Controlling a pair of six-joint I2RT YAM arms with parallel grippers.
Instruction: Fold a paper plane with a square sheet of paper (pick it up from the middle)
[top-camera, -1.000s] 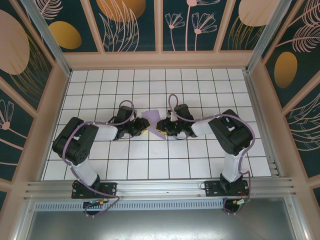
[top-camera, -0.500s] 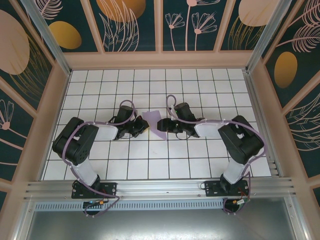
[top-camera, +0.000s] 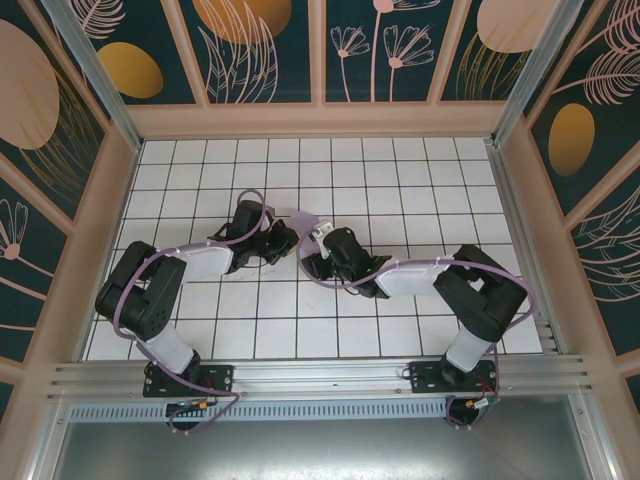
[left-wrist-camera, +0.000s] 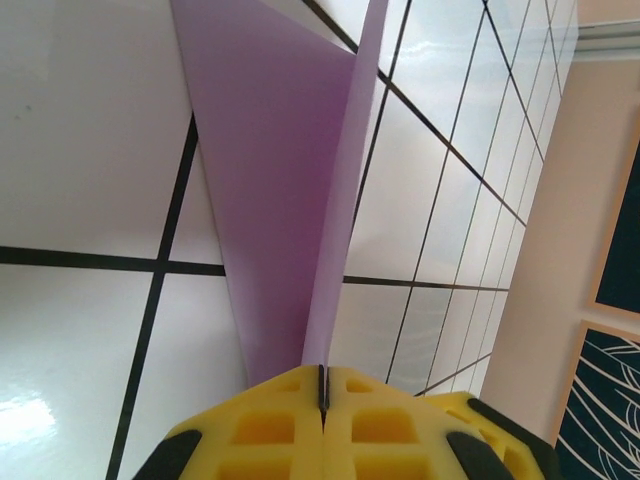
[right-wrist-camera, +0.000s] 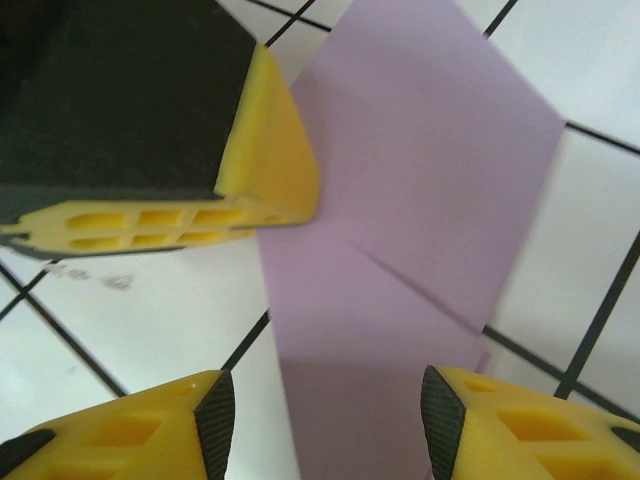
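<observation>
The lavender sheet of paper (top-camera: 303, 219) is folded along a crease and lies on the white tiled floor (top-camera: 400, 190) between my two grippers. In the left wrist view one flap of the paper (left-wrist-camera: 265, 190) stands up on edge, and my left gripper (left-wrist-camera: 322, 378) is shut on that flap's near end. From the right wrist I look down on the creased paper (right-wrist-camera: 420, 180). My right gripper (right-wrist-camera: 330, 420) is open just above it, one finger on each side. A yellow finger of the left gripper (right-wrist-camera: 265, 170) sits at the paper's left edge. From above, the left gripper (top-camera: 286, 242) and the right gripper (top-camera: 311, 258) are close together.
Tiled floor with black grid lines stretches all round the paper. Beige walls (top-camera: 520, 200) with dark floral panels enclose the floor on three sides. An aluminium rail (top-camera: 320, 378) carries both arm bases at the near edge.
My left gripper has closed on the paper and shifted slightly toward the back. My right gripper has opened wider, risen a little and turned above the paper, its elbow swinging out to the right.
</observation>
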